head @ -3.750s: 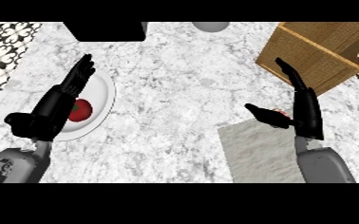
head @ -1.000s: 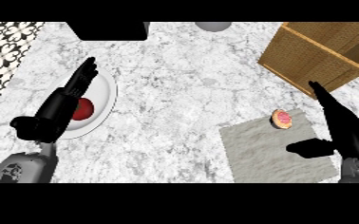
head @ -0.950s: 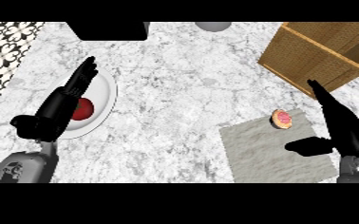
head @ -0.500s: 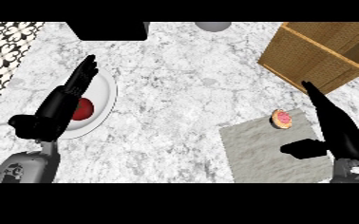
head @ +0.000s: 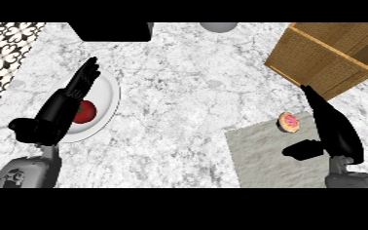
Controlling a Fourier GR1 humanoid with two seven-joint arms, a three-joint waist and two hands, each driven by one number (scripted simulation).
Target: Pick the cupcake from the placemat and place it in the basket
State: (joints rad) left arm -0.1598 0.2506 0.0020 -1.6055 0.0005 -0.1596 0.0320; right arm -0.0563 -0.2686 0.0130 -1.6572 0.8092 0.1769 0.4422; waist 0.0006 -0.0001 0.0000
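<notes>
A small cupcake (head: 289,122) with pink icing lies at the far edge of the grey placemat (head: 269,161) in the lower right. The wicker basket (head: 323,58) stands beyond it at the upper right. My right hand (head: 334,131) is open just right of the cupcake, fingers straight and pointing away, thumb out to the left over the placemat, not touching the cupcake. At the left my left hand (head: 61,108) rests open over a white plate, holding nothing.
A white plate (head: 101,105) with a red round item (head: 85,112) sits under the left hand. A black box (head: 111,30) and a grey round object (head: 218,26) stand at the counter's far edge. A patterned strip (head: 14,44) runs along the far left.
My right hand has drawn back from the cupcake and down to the right, then edged slightly left over the last second. The cupcake stays on the placemat. The left hand is still.
</notes>
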